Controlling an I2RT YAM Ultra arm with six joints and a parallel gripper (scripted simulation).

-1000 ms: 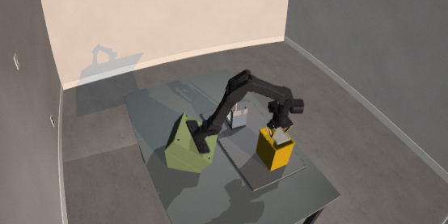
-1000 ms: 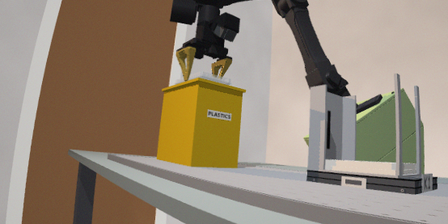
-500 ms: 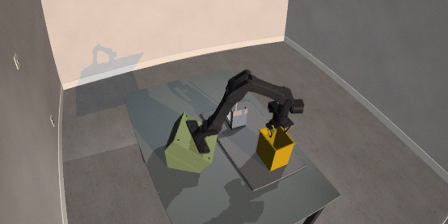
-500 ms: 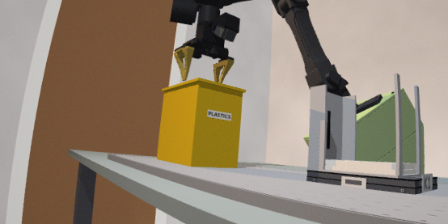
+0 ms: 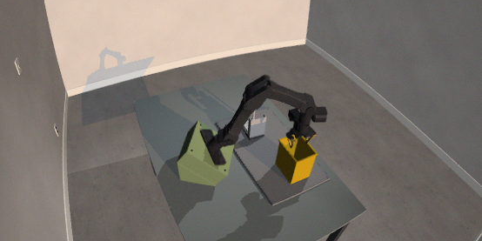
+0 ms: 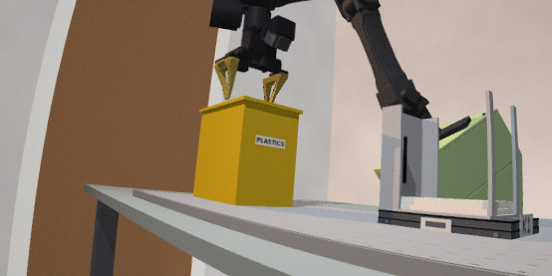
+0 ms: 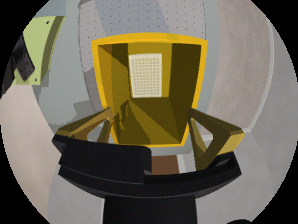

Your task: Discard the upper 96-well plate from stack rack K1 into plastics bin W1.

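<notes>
- Gripper (image 6: 250, 85) hung just above the mouth of plastics bin W1 (image 6: 246, 151), fingers spread fully wide, nothing between them.
- Upper 96-well plate (image 7: 145, 74) lay deep inside the bin, straight below the fingers, well under the rim by the wrist view.
- Step in hand looked like the retreat: lift straight up so the fingertips (image 6: 228, 84) clear the rim, no sideways sweep that could tip the bin.
- Stack rack K1 (image 6: 489, 154) stood well off to one side of the fingers; keep the arm's path away from its posts.
- Lower plate (image 6: 443, 206) showed only as a pale slab on K1; wells not discernible.
- Plate unseen in top and exterior views; bin walls hid it.
</notes>
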